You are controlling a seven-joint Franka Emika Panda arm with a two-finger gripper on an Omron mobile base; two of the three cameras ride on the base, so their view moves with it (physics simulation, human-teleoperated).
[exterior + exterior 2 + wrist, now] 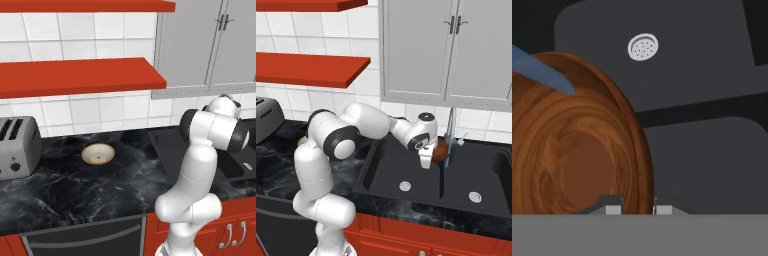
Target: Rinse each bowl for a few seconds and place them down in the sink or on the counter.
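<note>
At centre left of the left base view a cream bowl [98,153] with a tan rim sits upright on the counter [75,185]. In the right base view's centre right, the gripper [432,157] is clamped on the rim of a reddish-brown bowl [441,150], tilted over the sink [421,175] with a blue water stream [448,145] touching it. The hand view's left shows its wood-grain rings.

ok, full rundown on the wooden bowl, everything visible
The wooden bowl is reddish-brown, shallow and round, with ringed grain inside. The pincer, shut on its rim, holds it up on edge over the black sink, above the divider between the basins. A blue water stream from the faucet lands on its upper inner face. Nothing else touches it.
</note>
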